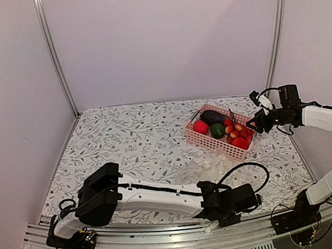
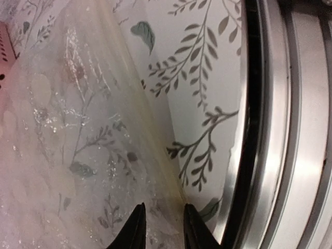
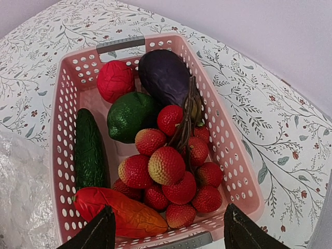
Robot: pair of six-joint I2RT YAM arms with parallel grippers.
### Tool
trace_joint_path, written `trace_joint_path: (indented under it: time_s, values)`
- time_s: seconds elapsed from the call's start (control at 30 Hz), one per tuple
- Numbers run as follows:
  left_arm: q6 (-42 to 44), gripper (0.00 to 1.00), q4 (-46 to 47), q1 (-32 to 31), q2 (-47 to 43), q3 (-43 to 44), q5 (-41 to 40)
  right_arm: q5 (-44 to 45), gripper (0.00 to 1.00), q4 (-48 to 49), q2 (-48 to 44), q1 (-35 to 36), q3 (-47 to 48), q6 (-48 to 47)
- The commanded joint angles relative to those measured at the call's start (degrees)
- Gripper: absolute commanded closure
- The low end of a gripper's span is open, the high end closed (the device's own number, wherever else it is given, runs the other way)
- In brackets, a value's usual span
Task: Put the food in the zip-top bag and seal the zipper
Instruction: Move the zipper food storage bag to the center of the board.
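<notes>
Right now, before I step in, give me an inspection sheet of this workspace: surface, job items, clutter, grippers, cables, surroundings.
Surface: floral tablecloth, flat; no spills seen.
Job's things: food all in the pink basket; zip-top bag lies on the cloth, no food seen inside.
Clutter: nothing seen.
Grippers: left gripper straddles the bag's edge, pinch unclear; right gripper open above the basket.
Cables: black cable arcs over the table by the left wrist.
Surroundings: plain walls, metal frame posts, rail along the near edge.
</notes>
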Motion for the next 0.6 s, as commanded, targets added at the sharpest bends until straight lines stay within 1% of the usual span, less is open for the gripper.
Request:
trace_joint_path:
  time_s: [0.0, 0.23, 0.3, 0.37, 0.43, 0.57]
  values:
    - [-6.2, 0.75, 3.04, 6.04, -10.28, -14.52, -0.27, -1.96, 0.3, -0.53, -0.48, -0.06, 0.98, 0.07]
    - [-10.53, 0.77, 11.74, 14.96, -23.35, -33.68, 3.63, -3.54, 0.31, -1.35, 1.48, -0.07, 1.63, 0.49]
    - [-10.81, 0.74, 13.02, 17.54, -26.28, -37.27, 3.34, -3.74, 0.31, -1.53, 1.77, -0.02, 1.73, 0.67]
    - [-9.64, 0.62, 13.18, 18.78, -28.74, -38.67, 2.86, -3.72, 0.31, -1.68, 1.73, -0.08, 1.73, 0.68]
    - [-8.33, 0.48, 13.6, 18.16, -31.13, -39.42, 1.85, -3.86, 0.31, -1.63, 1.61, -0.05, 1.64, 0.68]
    - [-9.3, 0.33, 13.43, 14.67, -31.52, -37.87, -4.04, -4.06, 0.31, -1.71, 1.81, -0.08, 1.62, 0.68]
